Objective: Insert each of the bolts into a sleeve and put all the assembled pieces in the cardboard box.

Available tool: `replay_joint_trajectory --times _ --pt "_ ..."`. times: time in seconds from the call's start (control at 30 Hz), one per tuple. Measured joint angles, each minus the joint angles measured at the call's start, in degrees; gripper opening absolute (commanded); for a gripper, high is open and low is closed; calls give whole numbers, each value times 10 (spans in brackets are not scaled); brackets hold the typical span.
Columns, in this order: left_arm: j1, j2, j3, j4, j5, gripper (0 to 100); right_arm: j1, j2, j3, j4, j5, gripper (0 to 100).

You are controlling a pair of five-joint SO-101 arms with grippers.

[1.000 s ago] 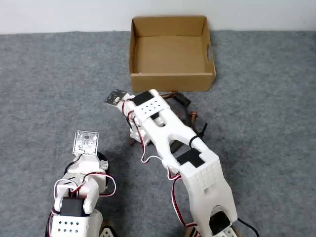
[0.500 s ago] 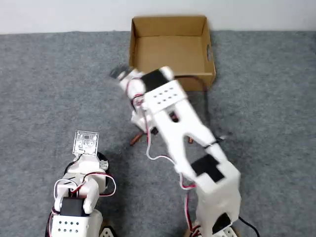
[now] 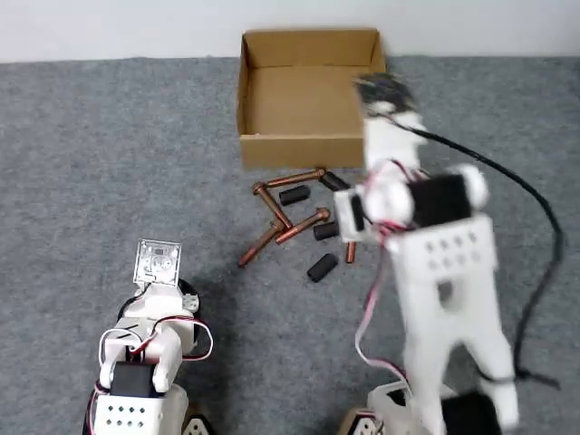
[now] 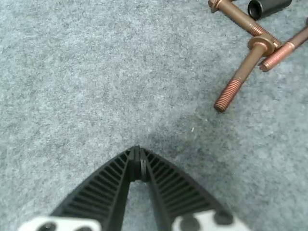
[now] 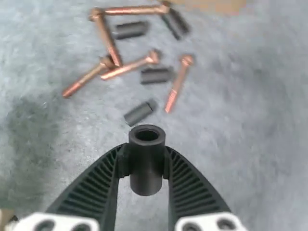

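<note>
High view, from the left: the left arm sits low over the grey counter (image 3: 82, 163), its pincer (image 4: 136, 153) pinched closed on nothing. Mid-counter, copper bolts (image 3: 302, 226) and black sleeves (image 3: 322, 268) lie loose before the cardboard box (image 3: 308, 149). On the right, the right pincer (image 5: 146, 150) clamps one held sleeve (image 5: 146, 173) upright, bore open. Risk: with so slight a grip, a bolt pushed in could tilt or drop it.

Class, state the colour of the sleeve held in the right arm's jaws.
The sleeve is black, clearest in the right wrist view.
</note>
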Motion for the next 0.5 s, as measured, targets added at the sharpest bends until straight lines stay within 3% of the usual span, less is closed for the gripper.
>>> replay_joint_trajectory --times 0.17,0.5 --pt "0 0 0 0 0 7 74 -115 106 0 -46 9" --pt "4 0 0 0 0 7 201 -316 272 0 -53 9"
